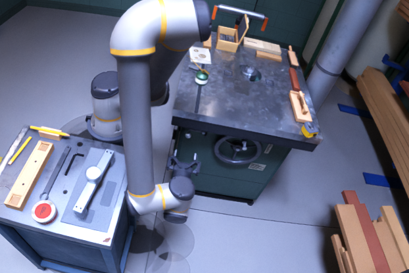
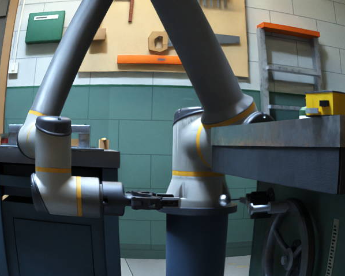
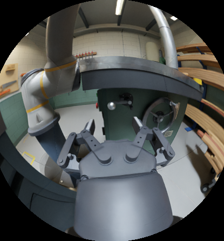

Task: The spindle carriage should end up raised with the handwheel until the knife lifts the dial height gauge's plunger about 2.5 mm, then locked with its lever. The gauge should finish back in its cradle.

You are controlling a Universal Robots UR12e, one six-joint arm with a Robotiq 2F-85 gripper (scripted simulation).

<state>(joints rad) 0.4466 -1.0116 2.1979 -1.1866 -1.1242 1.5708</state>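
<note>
The green machine cabinet's front carries the handwheel (image 1: 237, 150) (image 2: 287, 238) (image 3: 160, 115) below the steel table, and to its left the lock lever (image 3: 118, 103) with a shiny ball knob (image 2: 224, 200) sticks out toward me. On the table top the spindle cutter (image 1: 250, 72) sits in its round opening. The dial height gauge (image 1: 93, 178), a grey bar with a round white dial, stands on a grey plate on the blue cart at the left. My gripper (image 1: 184, 165) (image 2: 166, 202) (image 3: 114, 125) hovers level, a short way in front of the lever's knob, pointing at the cabinet, open and empty.
The table's overhanging front edge (image 2: 282, 154) runs just above the lever and handwheel. The cart (image 1: 59, 178) stands close on my left with a red tin, hex key and wooden block. A yellow tape measure (image 1: 309, 129) sits on the table's corner; timber stacks (image 1: 366, 234) lie right.
</note>
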